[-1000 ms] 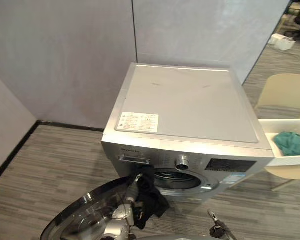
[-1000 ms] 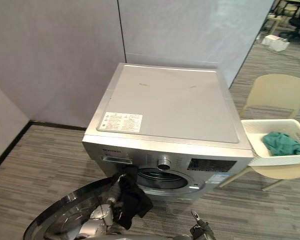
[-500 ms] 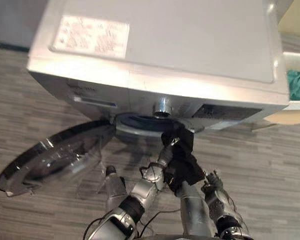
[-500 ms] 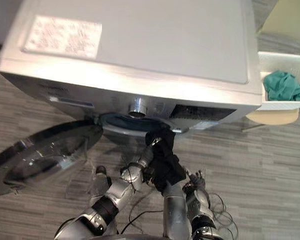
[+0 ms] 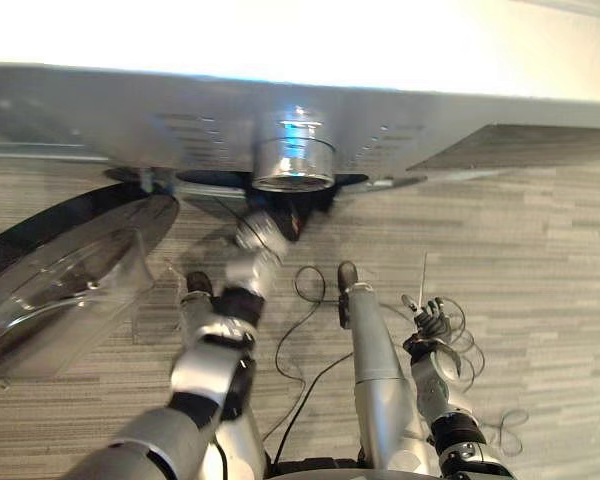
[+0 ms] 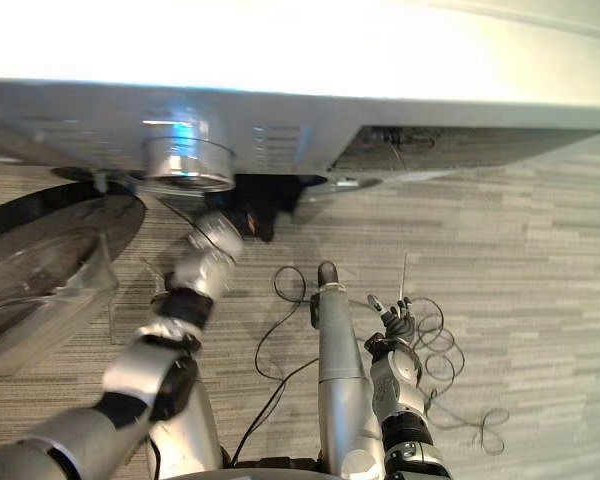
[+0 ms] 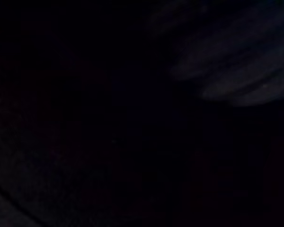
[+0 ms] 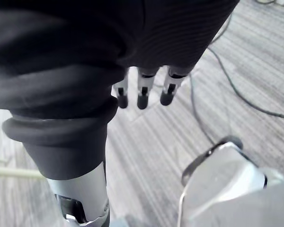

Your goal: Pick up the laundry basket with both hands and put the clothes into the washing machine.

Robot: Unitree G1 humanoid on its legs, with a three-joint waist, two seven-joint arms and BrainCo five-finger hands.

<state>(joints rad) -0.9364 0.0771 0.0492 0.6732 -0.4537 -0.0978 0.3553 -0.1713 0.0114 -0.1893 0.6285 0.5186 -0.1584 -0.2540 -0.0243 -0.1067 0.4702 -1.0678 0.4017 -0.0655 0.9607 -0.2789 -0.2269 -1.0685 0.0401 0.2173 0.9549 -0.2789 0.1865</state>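
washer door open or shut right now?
Open. The glass door is swung out to the left of the washing machine, well clear of the dark drum opening below the knob.

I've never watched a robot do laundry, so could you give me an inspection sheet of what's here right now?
surface: grey plank floor.
job's things: washing machine, its door open to the robot's left; dark cloth at the drum opening.
clutter: nothing seen.
hands: left hand at the opening by the cloth, grip hidden; right hand low over the floor, fingers straight, holding nothing.
cables: thin dark cables looped on the floor.
surroundings: nothing seen.
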